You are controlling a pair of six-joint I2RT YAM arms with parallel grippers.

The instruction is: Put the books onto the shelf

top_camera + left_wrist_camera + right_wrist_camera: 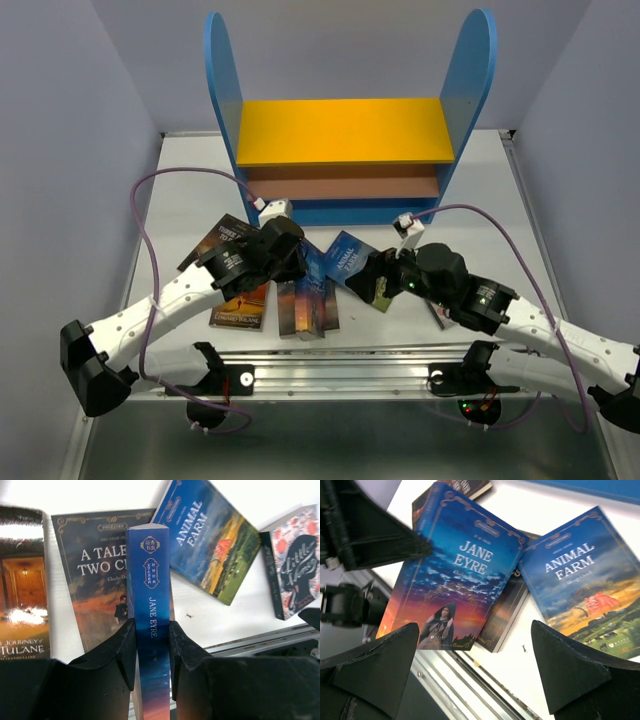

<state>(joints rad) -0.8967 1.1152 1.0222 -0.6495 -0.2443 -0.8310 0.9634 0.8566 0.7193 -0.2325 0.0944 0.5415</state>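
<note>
Right jaws wide apart over Jane Eyre, which overlaps a dark book beside Animal Farm.

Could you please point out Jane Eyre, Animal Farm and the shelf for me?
Jane Eyre (150, 605): left wrist view, on its spine.
Animal Farm (584, 587): right wrist view, on its front cover.
shelf (340, 130): top external view, on its yellow upper board.

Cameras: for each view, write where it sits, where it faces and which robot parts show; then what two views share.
Top external: above, behind the bases, facing down at table and shelf; left arm, right arm show.
Left wrist: on left arm, facing along left gripper, shut on Jane Eyre.
Right wrist: on right arm, facing down past open right gripper.
Shared: both wrist views show Jane Eyre, Animal Farm.
</note>
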